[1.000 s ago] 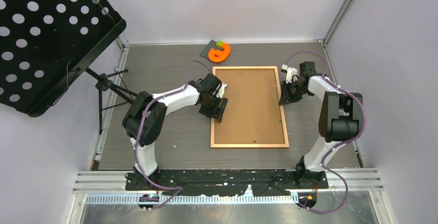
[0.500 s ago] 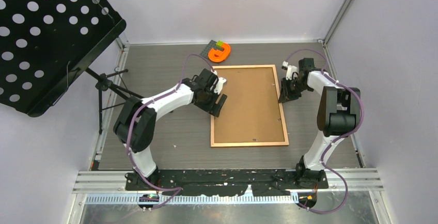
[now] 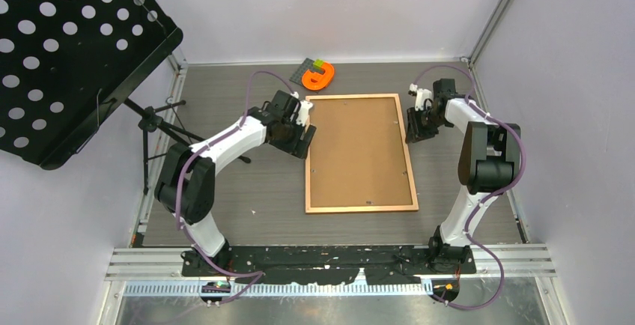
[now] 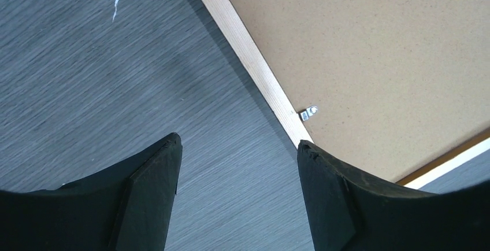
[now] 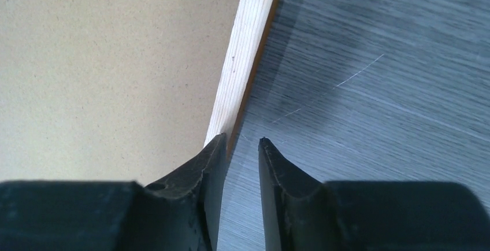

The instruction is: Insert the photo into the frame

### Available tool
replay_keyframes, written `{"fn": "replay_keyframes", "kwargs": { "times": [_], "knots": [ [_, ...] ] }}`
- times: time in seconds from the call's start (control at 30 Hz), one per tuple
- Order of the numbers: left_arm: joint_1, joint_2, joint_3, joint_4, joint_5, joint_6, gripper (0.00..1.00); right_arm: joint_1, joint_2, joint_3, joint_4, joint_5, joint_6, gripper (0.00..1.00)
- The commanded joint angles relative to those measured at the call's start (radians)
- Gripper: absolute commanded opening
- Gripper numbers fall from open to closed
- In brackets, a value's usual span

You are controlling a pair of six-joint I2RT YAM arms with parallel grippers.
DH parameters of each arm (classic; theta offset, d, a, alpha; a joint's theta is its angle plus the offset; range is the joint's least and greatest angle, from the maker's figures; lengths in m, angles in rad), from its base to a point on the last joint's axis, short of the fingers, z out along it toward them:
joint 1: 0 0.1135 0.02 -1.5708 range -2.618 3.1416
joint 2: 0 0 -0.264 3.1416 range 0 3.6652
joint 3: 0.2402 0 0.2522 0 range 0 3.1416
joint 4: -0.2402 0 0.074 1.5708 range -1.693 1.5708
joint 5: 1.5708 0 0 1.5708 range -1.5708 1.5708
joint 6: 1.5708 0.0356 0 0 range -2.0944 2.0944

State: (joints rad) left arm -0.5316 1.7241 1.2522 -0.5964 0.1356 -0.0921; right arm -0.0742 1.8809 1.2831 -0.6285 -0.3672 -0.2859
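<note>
Top external: left hand (image 3: 302, 143), right hand (image 3: 414, 127) flank frame's (image 3: 362, 209) long edges.

One frame (image 3: 362, 209), one music stand (image 3: 67, 48) (black), one orange object (image 3: 320, 78).

My overhead feed is bright and evenly lit from above, sharp throughout, its shadows faint. On the left wrist feed the fingers (image 4: 147, 205) look black and featureless, the table (image 4: 86, 89) grain ahead of them crisp. On the right wrist feed a soft shadow lies just beyond the fingertips (image 5: 211, 170), on the table beside the frame (image 5: 248, 60).
</note>
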Motion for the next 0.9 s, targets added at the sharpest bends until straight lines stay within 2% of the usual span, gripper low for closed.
{"fn": "replay_keyframes", "kwargs": {
  "times": [0.0, 0.07, 0.2, 0.87],
  "knots": [
    [0.004, -0.054, -0.006, 0.001, 0.027, 0.011, 0.72, 0.002, -0.006, 0.012, 0.059, 0.034, 0.012, 0.36],
    [0.005, -0.055, -0.009, 0.0, 0.027, 0.011, 0.72, 0.002, -0.017, 0.01, 0.069, 0.034, 0.028, 0.41],
    [0.008, -0.056, -0.017, 0.006, 0.034, 0.005, 0.72, 0.002, -0.024, 0.015, 0.078, 0.016, 0.054, 0.43],
    [0.016, -0.033, -0.007, 0.0, 0.057, -0.009, 0.7, 0.004, 0.042, 0.045, 0.069, -0.05, 0.082, 0.41]
  ]
}}
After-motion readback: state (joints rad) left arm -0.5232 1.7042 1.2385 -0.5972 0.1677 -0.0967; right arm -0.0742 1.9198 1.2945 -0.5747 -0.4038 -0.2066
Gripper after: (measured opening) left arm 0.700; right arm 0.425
